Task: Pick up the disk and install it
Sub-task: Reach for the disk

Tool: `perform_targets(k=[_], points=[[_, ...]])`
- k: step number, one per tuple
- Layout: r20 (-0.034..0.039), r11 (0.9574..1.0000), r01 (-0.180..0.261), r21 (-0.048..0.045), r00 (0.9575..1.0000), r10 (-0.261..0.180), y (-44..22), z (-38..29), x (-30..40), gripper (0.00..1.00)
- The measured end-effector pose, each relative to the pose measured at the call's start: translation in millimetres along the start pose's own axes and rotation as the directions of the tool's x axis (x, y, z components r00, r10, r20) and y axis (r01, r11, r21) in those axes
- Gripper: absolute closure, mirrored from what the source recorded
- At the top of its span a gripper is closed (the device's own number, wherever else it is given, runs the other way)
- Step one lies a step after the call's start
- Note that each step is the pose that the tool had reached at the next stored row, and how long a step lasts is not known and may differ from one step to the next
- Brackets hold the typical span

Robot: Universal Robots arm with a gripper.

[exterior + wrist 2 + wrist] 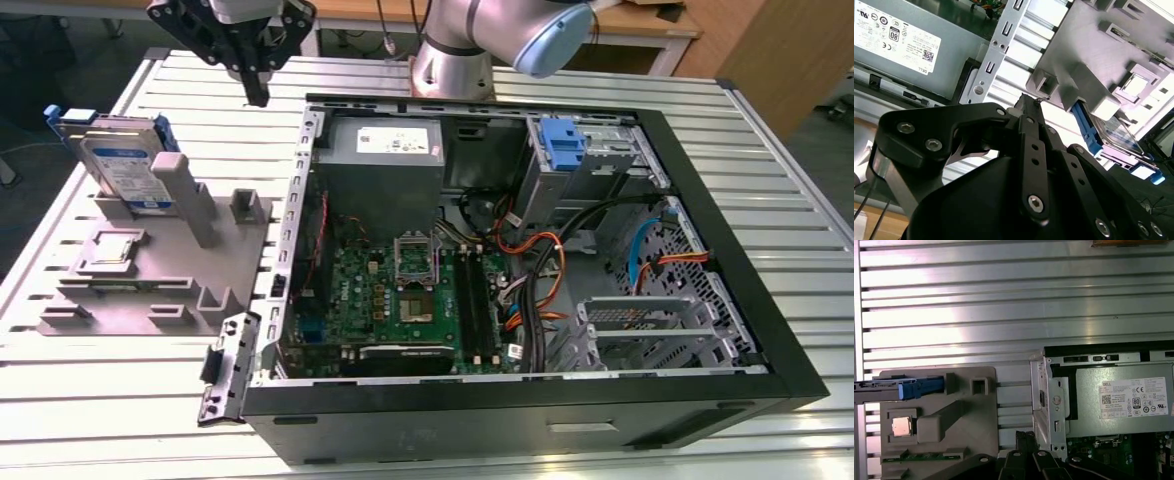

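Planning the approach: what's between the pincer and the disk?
In the first wrist view, the gray holder's posts stand between the pincer and the disk, with a strip of slatted table beside the pincer.

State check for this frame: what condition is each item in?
Disk: standing on edge in the grey holder, not gripped.
Chip: lying flat on the holder.
Computer case: lying on its side, panel off, inside exposed.
Gripper: shut, empty, above the gap between holder and case.

Open computer case [534, 405] lies on slatted metal table [107, 400]. Inside: green motherboard [400, 300], grey power supply [387, 145], blue bracket [566, 148], cables [523, 300]. Beside case, grey fixture [150, 282] carries square silver chip [112, 250].
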State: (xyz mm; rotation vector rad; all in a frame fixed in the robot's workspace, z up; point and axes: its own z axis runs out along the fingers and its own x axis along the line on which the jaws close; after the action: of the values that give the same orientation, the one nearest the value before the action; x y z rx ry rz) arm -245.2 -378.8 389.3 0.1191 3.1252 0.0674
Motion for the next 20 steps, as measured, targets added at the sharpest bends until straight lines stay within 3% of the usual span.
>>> perform_targets(k=[20], points=[[0.0000, 1.0000, 0.000, 0.0000, 1.0000, 0.000, -0.6, -0.1, 8.3, 0.90]])
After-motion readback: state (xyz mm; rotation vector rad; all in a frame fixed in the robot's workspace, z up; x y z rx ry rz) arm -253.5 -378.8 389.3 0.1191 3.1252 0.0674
